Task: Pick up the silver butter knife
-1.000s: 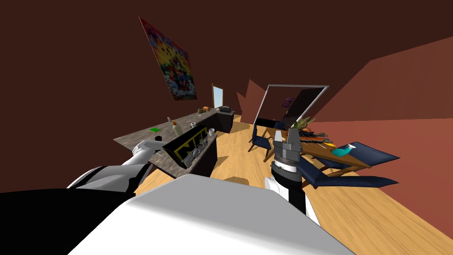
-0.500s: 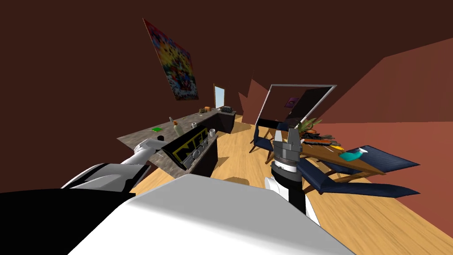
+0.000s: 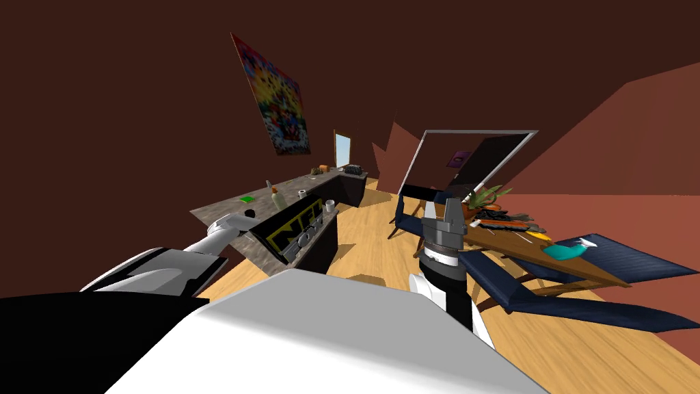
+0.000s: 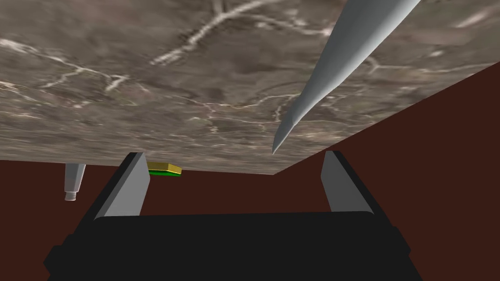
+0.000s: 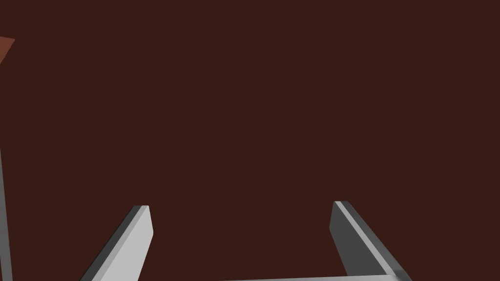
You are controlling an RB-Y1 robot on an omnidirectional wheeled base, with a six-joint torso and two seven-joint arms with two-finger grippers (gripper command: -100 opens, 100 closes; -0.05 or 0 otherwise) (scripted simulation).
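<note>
Approach step: L gripper [image 4: 233, 153], fingers apart, at counter [image 4: 146, 73] corner, butter knife [image 4: 337, 63] off-centre. You centre, lower, close. R gripper [image 5: 240, 205] apart too.

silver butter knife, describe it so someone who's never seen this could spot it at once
Find the long counter of brown-grey veined stone along the dark wall under the colourful poster; the left gripper hangs open over its near end. The butter knife lies on the stone: a long, light grey sliver tapering to a point, unlike the flat green-and-yellow block and pale bottle nearby.
</note>
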